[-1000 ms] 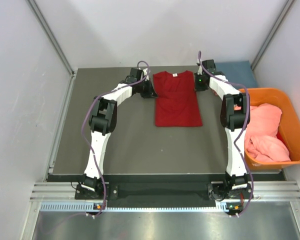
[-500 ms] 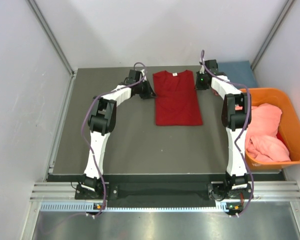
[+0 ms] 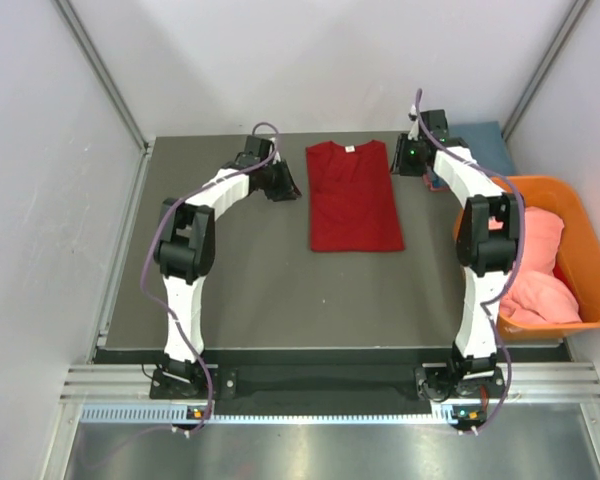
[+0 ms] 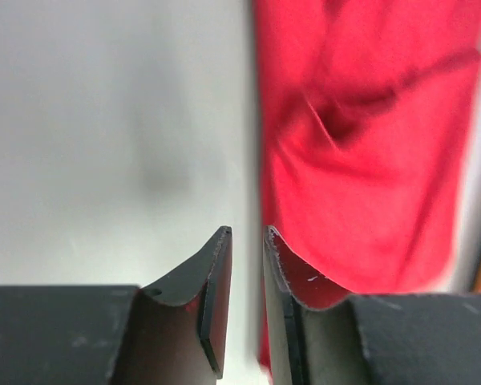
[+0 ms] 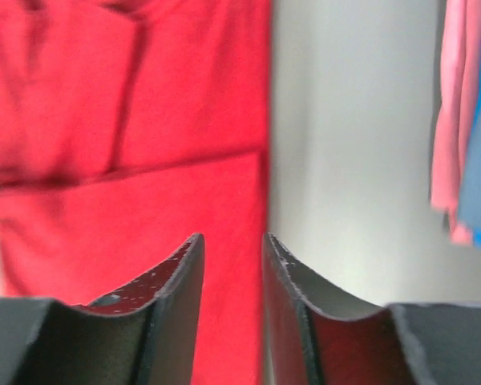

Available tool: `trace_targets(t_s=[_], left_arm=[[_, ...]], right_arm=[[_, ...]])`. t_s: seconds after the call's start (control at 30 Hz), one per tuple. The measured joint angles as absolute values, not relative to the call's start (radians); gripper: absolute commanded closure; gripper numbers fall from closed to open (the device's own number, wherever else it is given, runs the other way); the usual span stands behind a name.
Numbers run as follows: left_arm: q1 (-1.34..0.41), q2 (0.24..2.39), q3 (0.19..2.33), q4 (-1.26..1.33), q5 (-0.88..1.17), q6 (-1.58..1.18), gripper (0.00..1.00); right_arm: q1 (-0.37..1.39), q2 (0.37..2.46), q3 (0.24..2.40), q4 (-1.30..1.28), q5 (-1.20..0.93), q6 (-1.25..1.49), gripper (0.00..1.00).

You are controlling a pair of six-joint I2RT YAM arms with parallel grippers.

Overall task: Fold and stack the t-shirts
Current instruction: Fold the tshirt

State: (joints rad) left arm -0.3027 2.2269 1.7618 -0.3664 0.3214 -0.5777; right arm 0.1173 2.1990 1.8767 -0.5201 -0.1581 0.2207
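A deep red t-shirt [image 3: 355,200] lies flat at the far middle of the table, sleeves folded in, with its white neck label [image 3: 349,149] at the far end. My left gripper [image 3: 288,186] sits just left of the shirt's upper edge. In the left wrist view its jaws [image 4: 247,231] stand a narrow gap apart and empty, with the red shirt [image 4: 361,160] to their right. My right gripper [image 3: 398,160] is beside the shirt's right shoulder. Its jaws [image 5: 231,237] are open and empty over the shirt's edge [image 5: 128,120].
An orange tub [image 3: 570,190] at the right edge holds a salmon-pink shirt [image 3: 540,270]. A blue shirt [image 3: 475,140] lies at the far right corner; it and another pink cloth under it show at the right of the right wrist view [image 5: 447,120]. Grey walls close in the table.
Both grippers have risen from the red shirt, the left one also shifting slightly left. The shirt has not moved.
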Motion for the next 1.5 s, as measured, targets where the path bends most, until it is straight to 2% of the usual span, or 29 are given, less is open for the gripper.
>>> trace_targets(t_s=[0.33, 0.5, 0.97, 1.03, 1.07, 1.1, 1.17, 1.2, 1.23, 1.5], left_arm=[[-0.379, 2.009, 1.473, -0.316, 0.490, -0.580, 0.63], [-0.436, 1.998, 1.400, -0.315, 0.497, -0.572, 0.62], [-0.460, 1.991, 1.309, -0.319, 0.439, -0.544, 0.62], [-0.461, 1.991, 1.309, -0.318, 0.440, -0.545, 0.73], [-0.461, 1.991, 1.308, -0.318, 0.444, -0.548, 0.85], [-0.461, 1.991, 1.308, -0.317, 0.451, -0.554, 1.00], [-0.461, 1.991, 1.308, -0.318, 0.460, -0.559, 1.00], [-0.461, 1.991, 1.308, -0.318, 0.464, -0.561, 1.00], [-0.461, 1.991, 1.307, -0.319, 0.464, -0.565, 1.00], [-0.477, 1.946, 1.239, -0.369, 0.419, -0.578, 1.00]], right_arm=[[0.154, 1.893, 1.571, -0.579, -0.163, 0.265, 0.66], [0.164, 1.884, 1.465, -0.620, -0.163, 0.262, 0.63], [0.183, 1.876, 1.282, -0.631, -0.154, 0.246, 0.65], [0.183, 1.870, 1.270, -0.626, -0.152, 0.244, 0.67], [0.183, 1.865, 1.263, -0.624, -0.152, 0.244, 0.71], [0.183, 1.860, 1.256, -0.619, -0.152, 0.242, 0.78], [0.183, 1.849, 1.242, -0.612, -0.153, 0.238, 0.86], [0.183, 1.841, 1.230, -0.609, -0.152, 0.236, 0.95], [0.183, 1.831, 1.220, -0.605, -0.154, 0.236, 0.97], [0.210, 1.718, 1.090, -0.540, -0.168, 0.257, 1.00]])
